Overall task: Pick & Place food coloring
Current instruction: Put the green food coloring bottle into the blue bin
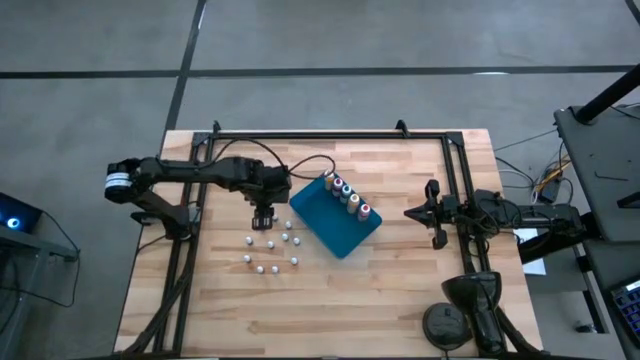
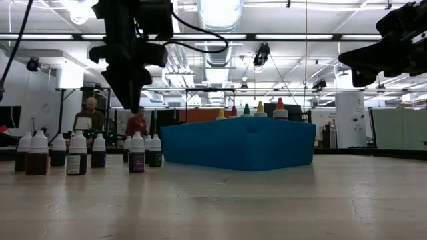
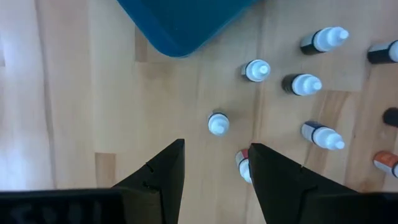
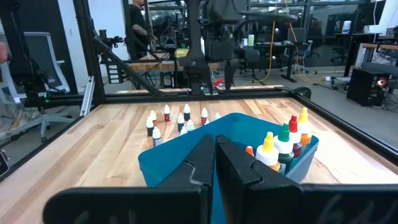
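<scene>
The food coloring stands in two groups. Several small white-topped bottles (image 1: 270,245) stand upright on the wood left of the blue tray (image 1: 330,222); they also show in the left wrist view (image 3: 303,83) and the low view (image 2: 78,153). Several bottles with coloured tops (image 1: 352,198) stand in a row inside the tray along its far right side (image 4: 283,143). My left gripper (image 1: 262,218) hangs open over the far end of the white-topped group, pointing steeply down, its fingers (image 3: 214,168) above bare wood beside one bottle (image 3: 218,123). My right gripper (image 1: 430,212) waits shut, level, right of the tray.
A black frame rail (image 1: 330,134) runs along the table's far side and down both sides. One bottle (image 3: 244,167) is partly hidden behind my left gripper's finger. Bare wood lies near the front edge (image 1: 380,310). People (image 2: 137,123) stand in the room behind the table.
</scene>
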### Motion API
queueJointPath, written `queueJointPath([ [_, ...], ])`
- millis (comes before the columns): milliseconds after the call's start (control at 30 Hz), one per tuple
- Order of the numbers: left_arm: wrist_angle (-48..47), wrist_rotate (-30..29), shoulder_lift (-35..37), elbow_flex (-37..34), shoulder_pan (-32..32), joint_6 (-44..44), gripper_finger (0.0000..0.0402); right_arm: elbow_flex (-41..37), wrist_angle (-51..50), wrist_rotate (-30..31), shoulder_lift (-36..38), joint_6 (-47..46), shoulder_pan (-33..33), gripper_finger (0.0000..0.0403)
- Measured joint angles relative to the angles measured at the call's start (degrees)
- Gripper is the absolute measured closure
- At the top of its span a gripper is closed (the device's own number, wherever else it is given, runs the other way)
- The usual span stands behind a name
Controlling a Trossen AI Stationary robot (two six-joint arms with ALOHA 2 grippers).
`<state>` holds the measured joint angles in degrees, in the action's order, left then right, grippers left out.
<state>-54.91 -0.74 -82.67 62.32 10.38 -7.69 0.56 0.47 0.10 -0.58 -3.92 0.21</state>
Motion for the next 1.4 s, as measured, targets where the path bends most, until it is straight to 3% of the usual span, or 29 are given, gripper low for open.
queueJointPath([
  [633, 10.32, 1.42, -0.31, -8.16, -0.1, 0.49, 0.0252, 0.0, 0.0, 0.0, 0.02, -0.08, 0.0, 0.0394],
  [1400, 12.96, 1.38, -7.52, -8.17, -0.12, 0.4, 0.0252, -0.02, 0.0, 0.0, 0.04, -0.04, 0.0, 0.0394],
])
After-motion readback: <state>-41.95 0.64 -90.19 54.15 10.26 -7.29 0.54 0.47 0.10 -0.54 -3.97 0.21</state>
